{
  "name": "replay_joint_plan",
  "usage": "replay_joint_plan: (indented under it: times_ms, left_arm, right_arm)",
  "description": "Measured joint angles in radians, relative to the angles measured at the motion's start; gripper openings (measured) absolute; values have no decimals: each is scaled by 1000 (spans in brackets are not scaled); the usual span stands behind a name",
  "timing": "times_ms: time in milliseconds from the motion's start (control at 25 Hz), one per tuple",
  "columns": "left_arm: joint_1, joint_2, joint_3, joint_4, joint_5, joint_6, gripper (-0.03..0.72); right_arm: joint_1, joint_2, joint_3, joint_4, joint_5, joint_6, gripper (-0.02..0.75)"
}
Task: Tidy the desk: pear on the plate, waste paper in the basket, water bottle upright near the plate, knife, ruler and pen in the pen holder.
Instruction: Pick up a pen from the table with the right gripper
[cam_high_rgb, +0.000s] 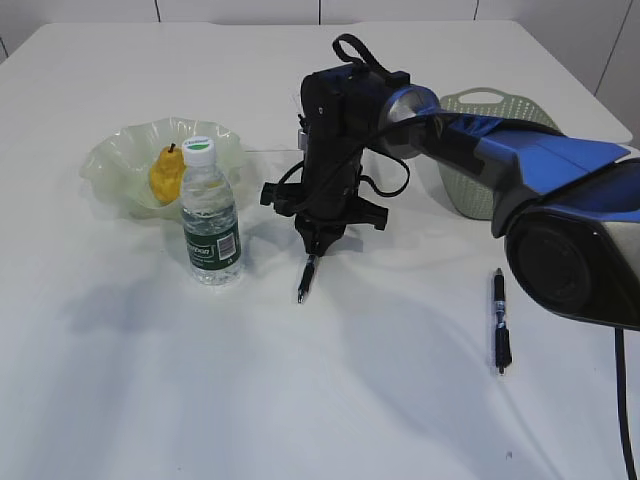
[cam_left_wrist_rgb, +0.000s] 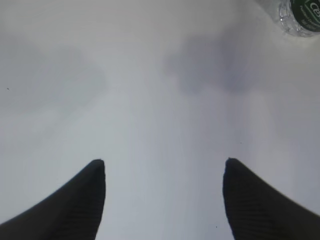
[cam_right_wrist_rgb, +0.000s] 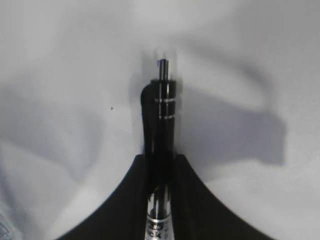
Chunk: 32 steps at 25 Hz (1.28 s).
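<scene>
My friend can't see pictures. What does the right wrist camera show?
The right gripper is shut on a black pen, which pokes out ahead over the white table. The pen's shadow falls on the table beside it.

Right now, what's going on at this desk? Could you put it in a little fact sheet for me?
pear: on the plate, yellow, stem up
water bottle: upright beside the plate, cap on
basket: at the back right, partly behind the arm
right gripper: closed on a dark pen, holding it against the table
held pen: sticks out past the fingertips
second pen: lying loose on the table, right side
left gripper: open, holding nothing, over bare table
</scene>
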Motion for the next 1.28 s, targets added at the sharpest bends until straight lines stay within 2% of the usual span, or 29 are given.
replay_joint_plan:
  times_ms: [720, 960, 1280]
  left_arm:
    - [0, 0, 0, 0, -5, 0, 521]
    - [0, 0, 0, 0, -7, 0, 521]
    - [0, 0, 0, 0, -22, 0, 521]
  right_arm:
    - [-1, -88, 25, 83, 3, -233, 72]
    - [-1, -195, 277, 67, 3, -276, 72]
    - [-1, -385, 507, -59, 3, -332, 72]
